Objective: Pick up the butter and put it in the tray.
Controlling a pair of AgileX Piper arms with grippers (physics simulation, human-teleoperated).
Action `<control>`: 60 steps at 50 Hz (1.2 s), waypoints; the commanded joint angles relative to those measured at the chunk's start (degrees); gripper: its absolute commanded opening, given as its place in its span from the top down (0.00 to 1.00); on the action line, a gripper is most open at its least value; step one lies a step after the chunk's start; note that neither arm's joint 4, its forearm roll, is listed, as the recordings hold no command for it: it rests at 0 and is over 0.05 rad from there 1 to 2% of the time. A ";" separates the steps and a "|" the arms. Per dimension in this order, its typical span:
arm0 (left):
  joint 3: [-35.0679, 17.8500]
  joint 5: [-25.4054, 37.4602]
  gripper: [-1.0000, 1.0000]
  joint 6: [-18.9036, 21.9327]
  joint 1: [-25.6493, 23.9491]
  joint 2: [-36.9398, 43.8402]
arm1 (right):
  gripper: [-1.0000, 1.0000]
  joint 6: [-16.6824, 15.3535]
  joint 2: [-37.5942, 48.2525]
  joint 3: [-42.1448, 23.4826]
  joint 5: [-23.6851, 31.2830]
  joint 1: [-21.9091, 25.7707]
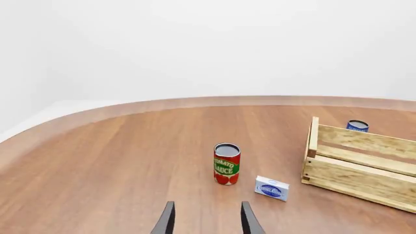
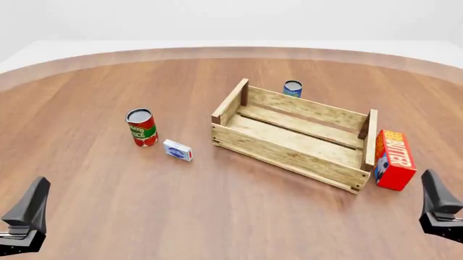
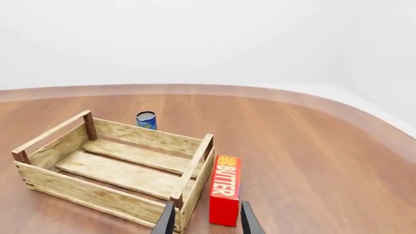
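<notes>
You read "BUTTER" in yellow-orange capitals on the top face of the red butter (image 2: 394, 158) carton; the lettering runs along the carton's length. The red-and-green can (image 2: 142, 128) carries "TOMATO SAUCE" on its label, clearest in the left wrist view. The blue emblems on the small white box (image 2: 178, 150) and the blue can (image 2: 292, 88) are too small to read.

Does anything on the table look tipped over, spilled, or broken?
Nothing stands out. The red rectangular butter carton rests beside the wooden slatted tray, and the tomato sauce can stands upright. No spills or damage show.
</notes>
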 commanded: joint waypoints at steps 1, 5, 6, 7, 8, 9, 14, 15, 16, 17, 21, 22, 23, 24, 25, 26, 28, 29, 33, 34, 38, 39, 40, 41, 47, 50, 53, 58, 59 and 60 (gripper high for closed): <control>0.00 0.00 0.00 0.00 0.00 0.00 | 0.00 -0.05 3.07 0.01 -2.41 -2.02; 0.00 0.00 0.00 0.00 0.00 0.00 | 0.00 -0.38 4.29 0.01 -3.26 -2.28; 0.00 0.00 0.00 0.00 0.00 0.00 | 0.00 -0.68 5.39 -0.03 -3.94 -2.78; 0.00 0.00 0.00 0.00 0.00 0.00 | 0.00 -0.92 6.64 -0.03 -4.76 -3.00; 0.00 0.00 0.00 0.00 0.00 0.00 | 0.00 -1.01 7.19 -0.02 -5.18 -3.06; 0.00 0.00 0.00 0.00 0.00 0.00 | 0.00 -1.11 7.41 -0.02 -5.38 -3.11; 0.00 0.00 0.00 0.00 0.00 0.00 | 0.00 -2.01 9.87 -0.01 -6.91 -3.06; 0.00 0.00 0.00 0.00 0.00 0.00 | 0.00 -2.10 10.30 0.00 -7.23 -3.19; 0.00 0.00 0.00 0.00 0.00 0.00 | 0.00 -2.08 10.91 0.00 -7.67 -3.28; 0.00 0.00 0.00 0.00 0.00 0.00 | 0.00 -2.12 11.57 0.00 -8.11 -3.41; 0.00 0.00 0.00 0.00 0.00 0.00 | 0.00 -3.50 12.78 0.00 -8.85 -2.97; 0.00 0.00 0.00 0.00 0.00 0.00 | 0.00 -3.23 12.79 0.01 -8.86 -2.97; 0.00 0.00 0.00 0.00 0.00 0.00 | 0.00 -3.33 13.11 0.01 -9.06 -2.97; 0.00 0.00 0.00 0.00 0.00 0.00 | 0.00 -3.33 13.14 0.01 -9.10 -2.97; 0.00 0.00 0.00 0.00 0.00 0.00 | 0.00 -3.34 13.65 0.01 -9.53 -3.11; 0.00 0.00 0.00 0.00 0.00 0.00 | 0.00 -3.40 14.02 0.01 -9.84 -3.19; 0.00 0.00 0.00 0.00 0.00 0.00 | 0.00 -3.23 15.37 0.01 -10.87 -3.56; 0.00 0.00 0.00 0.00 0.00 0.00 | 0.00 -3.29 15.71 0.01 -11.19 -3.62; 0.00 0.00 0.00 0.00 0.00 0.00 | 0.00 -3.36 17.86 0.01 -12.89 -3.86; 0.00 0.00 0.00 0.00 0.00 0.00 | 0.00 -3.27 18.40 0.01 -13.31 -3.90; 0.00 0.00 0.00 0.00 0.00 0.00 | 0.00 -3.25 20.24 0.01 -14.83 -4.01; 0.00 0.00 0.00 0.00 0.00 0.00 | 0.00 -3.19 20.66 0.01 -15.22 -4.05; 0.00 0.00 0.00 0.00 0.00 0.00 | 0.00 -3.19 20.72 0.01 -15.28 -4.05; 0.00 0.00 0.00 0.00 0.00 0.00 | 0.00 -3.34 22.07 0.01 -16.44 -4.42; 0.00 0.00 0.00 0.00 0.00 0.00 | 0.00 -2.93 23.55 0.01 -17.53 -4.81; 0.00 0.00 0.00 0.00 0.00 0.00 | 0.00 -2.94 24.97 0.01 -18.71 -4.88; 0.00 0.00 0.00 0.00 0.00 0.00 | 0.00 -3.07 26.97 0.01 -20.46 -5.00; 0.00 0.00 0.00 0.00 0.00 0.00 | 0.00 -3.05 28.81 0.01 -22.07 -5.09; 0.00 0.00 0.00 0.00 0.00 0.00 | 0.00 -3.04 29.25 0.01 -22.43 -5.08; 0.00 0.00 0.00 0.00 0.00 0.00 | 0.00 -2.98 29.55 0.01 -22.68 -5.14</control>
